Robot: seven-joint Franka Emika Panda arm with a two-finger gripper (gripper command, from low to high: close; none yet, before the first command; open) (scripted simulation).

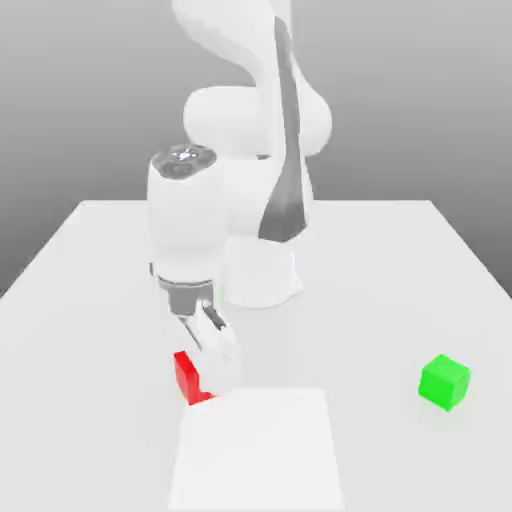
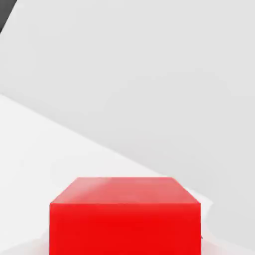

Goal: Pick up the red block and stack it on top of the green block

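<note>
Now red block (image 1: 187,376) between gripper (image 1: 205,372) fingers

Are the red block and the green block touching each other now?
Apart. The exterior view shows the red block by the gripper and the green block far toward that view's right, bare table between them.

The red block (image 1: 188,377) is held tilted off the table (image 1: 380,270), toward the exterior view's left and near the front edge. The gripper (image 1: 212,362) reaches down from the arm (image 1: 240,130) directly onto it, fingers closed against its sides. The green block (image 1: 444,382) lies on the table well apart, toward the exterior view's right, at about the same depth. The arm's base (image 1: 262,275) stands behind both blocks, mid-table. In the hand view the red block (image 2: 124,219) is held above the table (image 2: 149,89).
</note>
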